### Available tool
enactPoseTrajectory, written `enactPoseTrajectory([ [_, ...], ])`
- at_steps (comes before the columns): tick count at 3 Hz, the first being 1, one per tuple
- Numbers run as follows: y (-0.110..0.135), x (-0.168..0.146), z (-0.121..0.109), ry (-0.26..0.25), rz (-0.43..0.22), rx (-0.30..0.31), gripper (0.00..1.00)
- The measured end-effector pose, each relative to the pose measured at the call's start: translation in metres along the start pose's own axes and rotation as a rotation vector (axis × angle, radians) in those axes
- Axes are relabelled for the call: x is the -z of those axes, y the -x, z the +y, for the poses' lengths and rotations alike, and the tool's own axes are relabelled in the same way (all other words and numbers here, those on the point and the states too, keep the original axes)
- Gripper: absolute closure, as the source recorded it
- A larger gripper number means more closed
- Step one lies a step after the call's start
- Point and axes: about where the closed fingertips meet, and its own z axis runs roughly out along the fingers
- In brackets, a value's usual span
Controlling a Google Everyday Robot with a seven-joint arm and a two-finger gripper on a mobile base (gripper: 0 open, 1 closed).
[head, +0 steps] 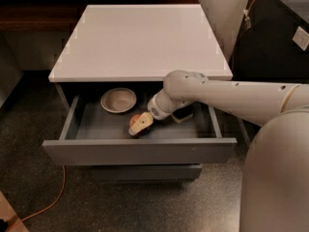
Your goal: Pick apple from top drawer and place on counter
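The top drawer [140, 151] of the grey cabinet stands pulled out, showing its dark interior. The apple [134, 119] lies in the middle of it as a small red patch, mostly covered by my gripper [140, 125]. My gripper reaches down into the drawer from the right, right at the apple, with its beige tip over the fruit. The white counter [140, 37] above the drawer has nothing on it.
A beige bowl [118, 100] sits in the drawer's back left. A small object [183, 116] is partly hidden behind my arm. A lower drawer [145, 172] is closed. An orange cable [48, 207] runs over the floor at the left, and a dark unit [275, 37] stands at the right.
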Motion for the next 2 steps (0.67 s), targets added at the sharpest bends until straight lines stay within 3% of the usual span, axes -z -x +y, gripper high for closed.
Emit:
enactPoseTrajectory([
  [1,0.001,-0.014,-0.005,0.006,0.003,-0.016,0.0],
  [2,0.001,-0.025,0.001,0.036,-0.005,-0.019,0.16],
])
